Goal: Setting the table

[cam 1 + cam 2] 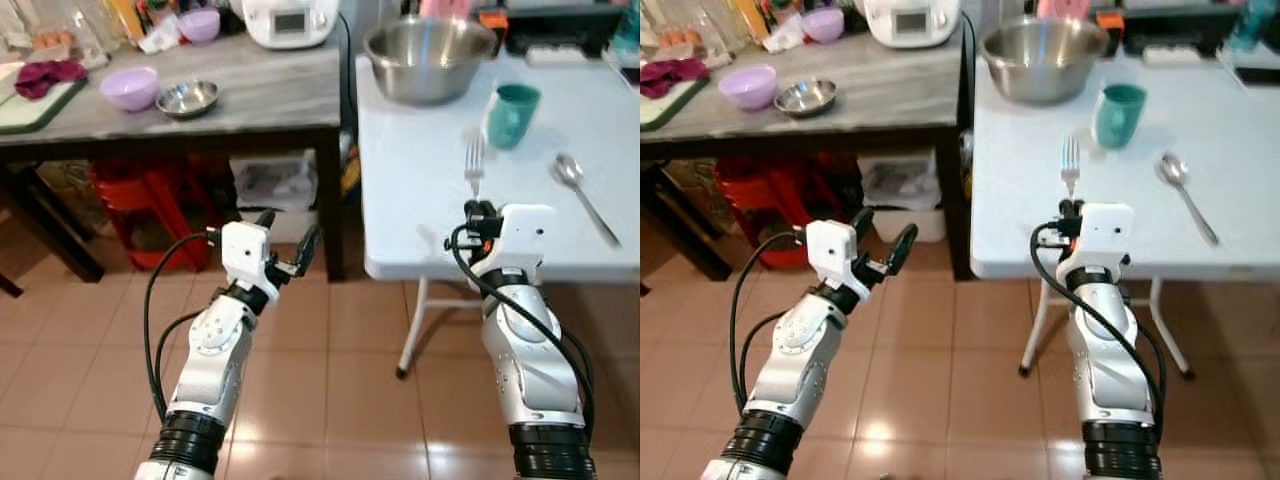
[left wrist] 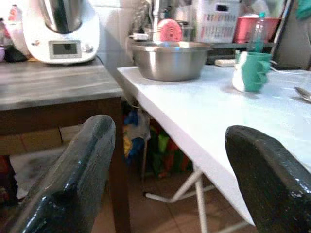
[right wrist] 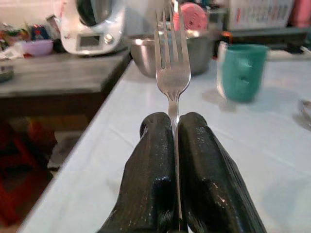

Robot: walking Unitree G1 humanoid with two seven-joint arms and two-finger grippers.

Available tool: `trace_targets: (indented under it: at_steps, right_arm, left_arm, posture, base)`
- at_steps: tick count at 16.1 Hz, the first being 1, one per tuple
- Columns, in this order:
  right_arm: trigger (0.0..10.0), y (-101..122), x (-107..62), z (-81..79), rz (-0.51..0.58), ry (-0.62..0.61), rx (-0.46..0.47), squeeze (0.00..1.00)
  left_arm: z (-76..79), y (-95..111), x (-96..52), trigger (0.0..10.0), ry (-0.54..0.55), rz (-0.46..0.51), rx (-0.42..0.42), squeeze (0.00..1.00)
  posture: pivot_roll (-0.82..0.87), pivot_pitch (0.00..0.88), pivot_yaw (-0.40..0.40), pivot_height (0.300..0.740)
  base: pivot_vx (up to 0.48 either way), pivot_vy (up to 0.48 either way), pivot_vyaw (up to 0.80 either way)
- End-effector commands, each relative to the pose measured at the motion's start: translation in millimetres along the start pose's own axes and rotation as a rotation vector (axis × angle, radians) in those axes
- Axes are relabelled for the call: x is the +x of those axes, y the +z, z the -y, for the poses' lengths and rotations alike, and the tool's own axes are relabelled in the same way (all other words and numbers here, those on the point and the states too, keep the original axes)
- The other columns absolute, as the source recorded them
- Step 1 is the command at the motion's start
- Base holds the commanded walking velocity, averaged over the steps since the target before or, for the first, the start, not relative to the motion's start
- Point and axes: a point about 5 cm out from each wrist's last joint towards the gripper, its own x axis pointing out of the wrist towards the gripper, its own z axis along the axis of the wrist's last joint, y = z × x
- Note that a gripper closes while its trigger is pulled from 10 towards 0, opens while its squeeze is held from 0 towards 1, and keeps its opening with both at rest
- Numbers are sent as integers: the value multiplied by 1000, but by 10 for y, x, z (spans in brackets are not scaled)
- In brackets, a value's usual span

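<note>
White folding table above tiled floor. Right gripper, fingers pressed together, pinches the handle of a silver four-tined fork, tines pointing away over the table's near edge. Teal mug and spoon lie farther right. Left gripper, fingers spread, holds nothing.

No text, brand, number or sign can be read anywhere. The white kitchen machine on the grey table has a small display panel, but whatever it shows is too blurred to make out. The white basket behind the steel bowl carries a dark mark near its top, also too small and unclear to read.
</note>
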Motion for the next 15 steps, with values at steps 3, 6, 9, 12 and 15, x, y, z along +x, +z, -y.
trace_targets:
  at_steps: [3, 6, 9, 12, 15]
  right_arm:
    - [10000, 26, 10, -85, 14, 22, 6, 0]
    - [10000, 18, -3, -79, 14, 20, 6, 0]
    - [10000, 9, -9, -82, 11, 20, 7, 0]
    - [10000, 5, -2, -85, 12, 20, 6, 0]
    - [10000, 4, 2, -90, 14, 21, 7, 0]
  left_arm:
    - [-75, -85, -73, 10000, 43, -56, 27, 0]
    - [-148, -94, -140, 10000, 66, -64, 28, 0]
    - [-179, -100, -178, 10000, 75, -68, 41, 0]
    - [-176, -89, -167, 10000, 75, -64, 46, 0]
    - [-165, -76, -148, 10000, 70, -58, 48, 0]
  posture:
    - [-156, 105, 80, 740]
    - [-151, 105, 79, 740]
    - [-149, 106, 79, 740]
    - [-146, 103, 81, 740]
    - [-146, 101, 80, 740]
  base:
    - [0, 0, 0]
    - [0, 0, 0]
    - [0, 208, 0]
    - [0, 396, 0]
    - [0, 435, 0]
